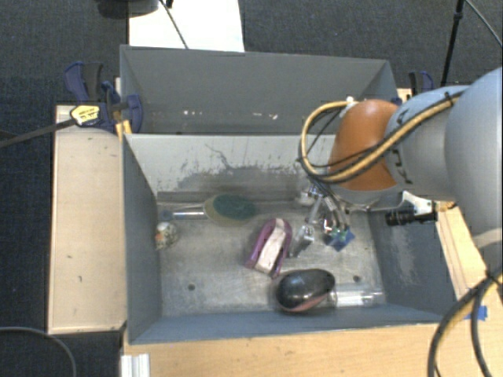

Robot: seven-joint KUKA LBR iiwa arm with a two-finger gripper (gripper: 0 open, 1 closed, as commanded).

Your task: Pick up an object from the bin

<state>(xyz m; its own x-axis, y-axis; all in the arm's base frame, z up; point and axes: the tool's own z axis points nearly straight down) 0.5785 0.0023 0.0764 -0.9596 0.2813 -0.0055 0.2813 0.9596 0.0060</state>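
Grey bin [141, 234] | jaws sat low mid-floor, released or clenched: couldn't tell | purple pack [269, 246] lay just left, blue bit [339, 240] just right | risk: closing could've caught both, or shoved pack onto black lump [304, 289]

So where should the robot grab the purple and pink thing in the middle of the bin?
Probably across its narrow middle, coming straight down from above. The purple and pink thing lies slanted, long and slim, with bare floor of the bin on its left. The gripper hangs just to its right.
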